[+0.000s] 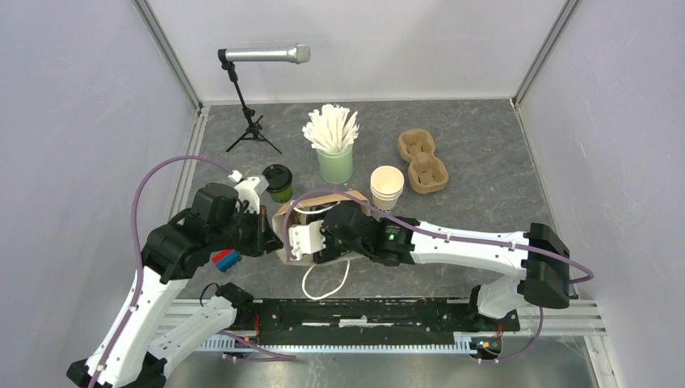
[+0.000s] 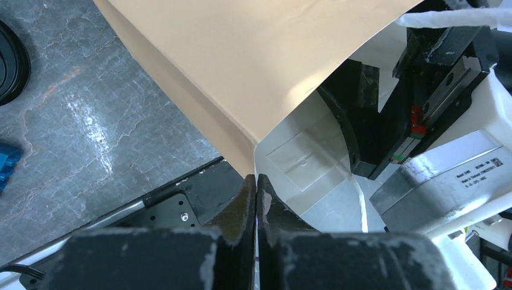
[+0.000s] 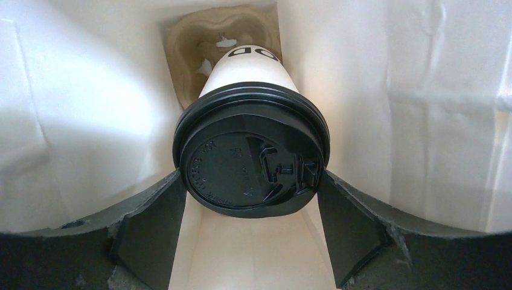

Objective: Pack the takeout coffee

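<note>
Lidded coffee cups: 2, an olive-green cup [image 1: 279, 182] and a white cup [image 3: 250, 78]. Paper bag [image 2: 241, 60]: 1. Cardboard carriers: 2, a table carrier [image 1: 422, 160] and a bagged carrier [image 3: 181, 48]. Microphone [image 1: 262, 55]: 1.

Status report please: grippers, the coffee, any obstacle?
Left gripper shut on bag edge. Right gripper holds white cup inside bag. Green cup outside bag. Nothing blocking.

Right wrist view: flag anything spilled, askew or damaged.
Nothing stands out. The white cup has its black lid seated, no spill shows, and the pulp carrier beyond it looks intact inside the bag.
</note>
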{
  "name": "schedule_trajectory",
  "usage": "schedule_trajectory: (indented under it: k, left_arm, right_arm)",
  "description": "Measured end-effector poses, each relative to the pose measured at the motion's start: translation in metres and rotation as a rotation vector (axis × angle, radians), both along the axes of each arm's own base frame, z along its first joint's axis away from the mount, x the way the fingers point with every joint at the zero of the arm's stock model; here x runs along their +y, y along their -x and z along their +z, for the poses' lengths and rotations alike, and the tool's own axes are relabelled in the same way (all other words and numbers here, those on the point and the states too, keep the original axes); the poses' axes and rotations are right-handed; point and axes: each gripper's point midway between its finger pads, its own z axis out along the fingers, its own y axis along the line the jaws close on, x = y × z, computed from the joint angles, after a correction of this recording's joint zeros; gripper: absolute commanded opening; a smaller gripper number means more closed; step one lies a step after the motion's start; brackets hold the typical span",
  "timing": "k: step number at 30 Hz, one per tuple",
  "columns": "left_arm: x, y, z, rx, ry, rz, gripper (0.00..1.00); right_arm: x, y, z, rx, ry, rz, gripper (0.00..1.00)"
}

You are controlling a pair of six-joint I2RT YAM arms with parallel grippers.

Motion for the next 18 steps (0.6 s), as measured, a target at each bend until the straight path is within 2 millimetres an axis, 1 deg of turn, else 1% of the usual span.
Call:
schedule_trajectory:
  k: [9,14,18]
  left_arm:
    - [0.000,-0.003,-0.002,-0.032,-0.017,-0.034,0.02]
    - [-0.002,-0.003,-0.004,-0.047,-0.009,-0.059,0.02]
    - [-0.002,-0.002,-0.005,-0.053,-0.009,-0.072,0.02]
  right_arm:
    - [0.007,0.005,0.002,0.020,-0.022,0.031,0.81]
    - [0.022,0.002,0.009,0.028,-0.064,0.025,0.80]
    - [0.025,0.003,0.008,0.035,-0.074,0.019,0.81]
